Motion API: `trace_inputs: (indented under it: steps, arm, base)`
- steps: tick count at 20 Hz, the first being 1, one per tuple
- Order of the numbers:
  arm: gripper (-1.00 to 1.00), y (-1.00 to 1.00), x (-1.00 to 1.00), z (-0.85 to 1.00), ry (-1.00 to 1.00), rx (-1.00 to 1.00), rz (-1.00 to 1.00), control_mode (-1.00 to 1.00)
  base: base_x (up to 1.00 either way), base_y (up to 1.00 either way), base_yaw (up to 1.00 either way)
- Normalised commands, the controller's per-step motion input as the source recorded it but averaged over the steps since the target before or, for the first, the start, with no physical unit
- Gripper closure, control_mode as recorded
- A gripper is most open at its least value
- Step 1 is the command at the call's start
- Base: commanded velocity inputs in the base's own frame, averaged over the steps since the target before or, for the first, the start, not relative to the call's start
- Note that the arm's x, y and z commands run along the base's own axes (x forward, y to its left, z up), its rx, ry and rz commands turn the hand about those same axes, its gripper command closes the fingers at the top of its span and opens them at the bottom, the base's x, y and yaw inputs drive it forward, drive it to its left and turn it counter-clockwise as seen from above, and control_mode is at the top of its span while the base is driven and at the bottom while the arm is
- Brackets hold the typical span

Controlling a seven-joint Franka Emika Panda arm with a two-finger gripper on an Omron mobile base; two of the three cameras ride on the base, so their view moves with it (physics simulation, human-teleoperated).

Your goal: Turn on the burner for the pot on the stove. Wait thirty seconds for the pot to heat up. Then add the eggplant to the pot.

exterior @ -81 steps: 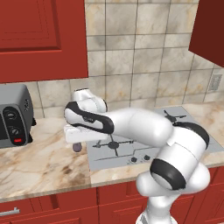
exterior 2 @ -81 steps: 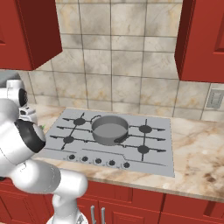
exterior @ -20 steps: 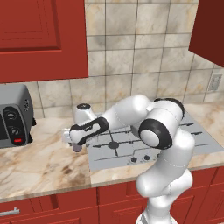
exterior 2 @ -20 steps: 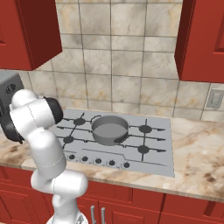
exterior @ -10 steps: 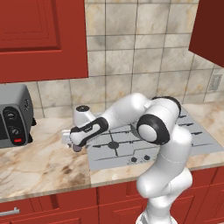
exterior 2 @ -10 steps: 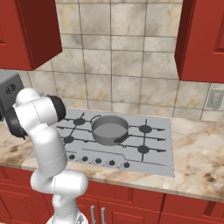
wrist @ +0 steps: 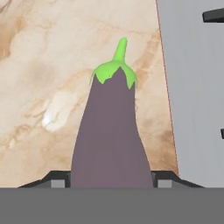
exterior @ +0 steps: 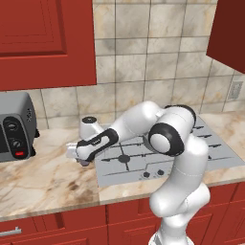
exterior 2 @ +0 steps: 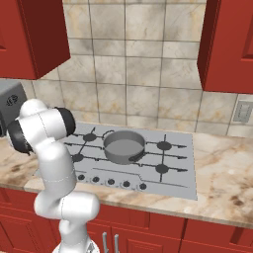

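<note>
The eggplant (wrist: 111, 131), dark purple with a green stem cap, lies on the marble counter just left of the stove (wrist: 197, 87). My gripper (wrist: 111, 181) is low over it, a fingertip (wrist: 59, 181) pressed to each side, shut on the eggplant. From the left base view, the gripper (exterior: 79, 155) sits at the counter beside the stove's (exterior: 139, 167) left edge, a bit of eggplant (exterior: 85, 163) showing beneath it. The grey pot (exterior 2: 123, 146) stands on the stove's (exterior 2: 168, 173) middle burner, apart from the gripper.
A grey toaster oven (exterior: 14, 127) stands on the counter at the far left. Dark knobs (exterior 2: 111, 182) line the stove's front edge. Red cabinets hang above both sides, and an outlet (exterior 2: 240, 111) is on the right wall.
The fingers have closed in from wide open onto the sides of the eggplant. The arm has hardly moved.
</note>
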Motion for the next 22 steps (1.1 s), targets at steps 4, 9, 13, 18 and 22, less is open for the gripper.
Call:
trace_inputs:
  steps: [4, 9, 13, 18, 22]
  arm:
    - [1.0, 0.0, -0.01, 0.0, -0.02, 0.0, 0.0, -1.0]
    - [1.0, 0.01, 0.0, 0.26, -0.19, 0.0, -0.04, -1.0]
    - [1.0, 0.0, 0.0, 1.0, -0.18, 0.0, -0.12, -1.0]
    - [1.0, -0.11, -0.02, 1.0, -0.06, 0.02, -0.14, -1.0]
    - [1.0, -0.53, -0.34, 0.89, 0.07, 0.0, -0.22, -1.0]
  base:
    - [0.0, 0.0, 0.0]
    - [0.0, 0.0, 0.0]
    - [0.0, 0.0, 0.0]
    - [0.0, 0.0, 0.0]
    - [0.0, 0.0, 0.0]
